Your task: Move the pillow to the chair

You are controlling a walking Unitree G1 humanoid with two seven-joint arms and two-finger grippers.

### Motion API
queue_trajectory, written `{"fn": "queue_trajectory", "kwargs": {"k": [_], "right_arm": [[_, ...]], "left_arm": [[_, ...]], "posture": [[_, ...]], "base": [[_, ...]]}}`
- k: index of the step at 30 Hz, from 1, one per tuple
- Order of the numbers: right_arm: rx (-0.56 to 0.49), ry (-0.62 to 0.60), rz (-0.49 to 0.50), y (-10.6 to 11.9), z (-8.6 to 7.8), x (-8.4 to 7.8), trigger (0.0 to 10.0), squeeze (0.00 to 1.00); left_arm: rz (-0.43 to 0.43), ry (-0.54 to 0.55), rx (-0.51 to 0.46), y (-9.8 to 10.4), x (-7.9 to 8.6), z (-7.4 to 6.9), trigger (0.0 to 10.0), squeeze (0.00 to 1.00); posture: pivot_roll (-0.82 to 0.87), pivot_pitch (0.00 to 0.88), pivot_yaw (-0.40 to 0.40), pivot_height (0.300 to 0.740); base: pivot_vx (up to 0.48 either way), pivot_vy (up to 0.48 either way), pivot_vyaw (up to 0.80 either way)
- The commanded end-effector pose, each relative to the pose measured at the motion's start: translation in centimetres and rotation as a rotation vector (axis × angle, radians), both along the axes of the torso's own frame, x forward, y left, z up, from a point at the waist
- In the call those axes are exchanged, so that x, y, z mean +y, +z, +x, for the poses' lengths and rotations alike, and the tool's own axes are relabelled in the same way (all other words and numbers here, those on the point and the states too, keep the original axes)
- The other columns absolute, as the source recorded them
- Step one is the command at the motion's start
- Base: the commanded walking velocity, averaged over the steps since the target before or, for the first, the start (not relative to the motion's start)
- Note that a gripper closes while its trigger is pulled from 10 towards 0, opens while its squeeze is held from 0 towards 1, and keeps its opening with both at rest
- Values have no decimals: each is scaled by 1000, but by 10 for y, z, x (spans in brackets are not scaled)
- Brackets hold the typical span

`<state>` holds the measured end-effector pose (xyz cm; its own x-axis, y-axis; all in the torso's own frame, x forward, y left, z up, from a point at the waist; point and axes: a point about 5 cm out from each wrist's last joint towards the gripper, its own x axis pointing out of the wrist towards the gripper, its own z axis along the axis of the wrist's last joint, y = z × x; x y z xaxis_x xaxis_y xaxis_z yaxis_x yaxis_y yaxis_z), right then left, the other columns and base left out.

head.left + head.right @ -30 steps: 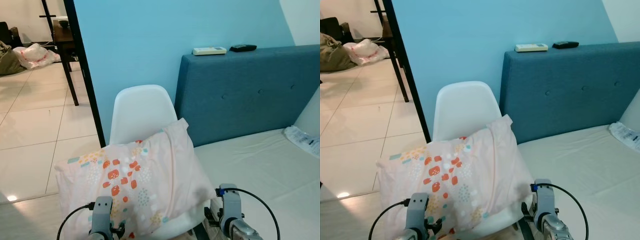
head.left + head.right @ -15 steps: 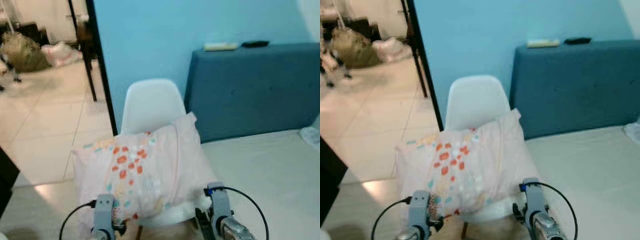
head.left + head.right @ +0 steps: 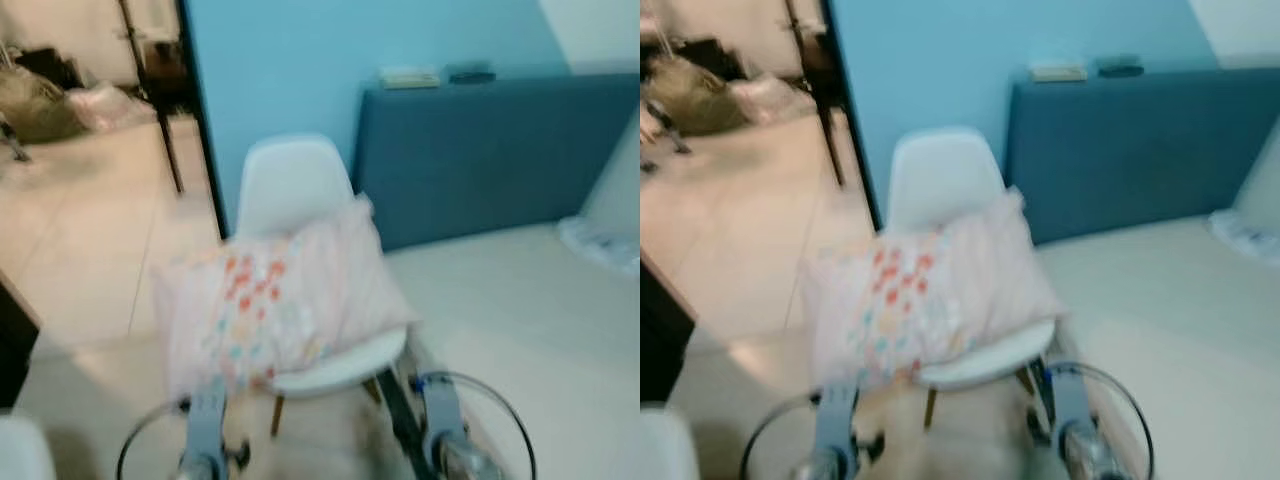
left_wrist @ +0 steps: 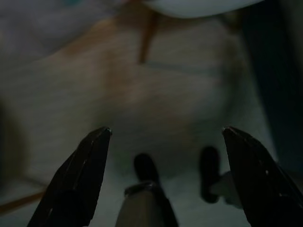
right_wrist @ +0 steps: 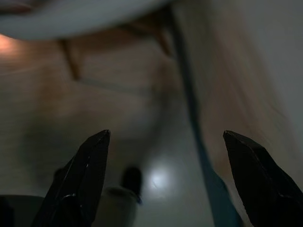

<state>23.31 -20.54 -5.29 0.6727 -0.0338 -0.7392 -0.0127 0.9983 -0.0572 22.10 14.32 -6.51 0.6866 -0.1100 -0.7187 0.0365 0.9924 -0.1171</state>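
Nearest the camera, the left gripper (image 4: 163, 137) and right gripper (image 5: 165, 137) hang low in front of the chair (image 3: 300, 185), each with jaws spread wide and empty, pointing at the floor (image 3: 90, 240) under its seat. The pillow (image 3: 280, 295) lies on the chair seat, propped against the backrest, with the bed (image 3: 510, 300) just beside. Compared with a second ago the whole view has shifted and blurred while more of the seat and legs has come into sight, which suggests the robot is backing off; the placement appears done.
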Motion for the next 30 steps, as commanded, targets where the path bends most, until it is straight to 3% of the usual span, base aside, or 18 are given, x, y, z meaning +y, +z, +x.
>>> {"fn": "queue_trajectory", "kwargs": {"k": [1,19,30], "right_arm": [[1,-18,-3,1,2,0,10000,0],[5,-85,-17,-1,-1,-2,10000,0],[-23,-162,-20,3,0,-16,10000,0]], "left_arm": [[21,-37,10,0,0,0,10000,0],[56,-63,22,-2,4,-4,10000,0],[81,-49,14,-1,13,-2,10000,0]], "posture": [[-54,0,-14,740],[-59,0,10,740],[-60,0,27,740]], "base": [[0,0,-788],[0,0,-788],[0,0,-788]]}}
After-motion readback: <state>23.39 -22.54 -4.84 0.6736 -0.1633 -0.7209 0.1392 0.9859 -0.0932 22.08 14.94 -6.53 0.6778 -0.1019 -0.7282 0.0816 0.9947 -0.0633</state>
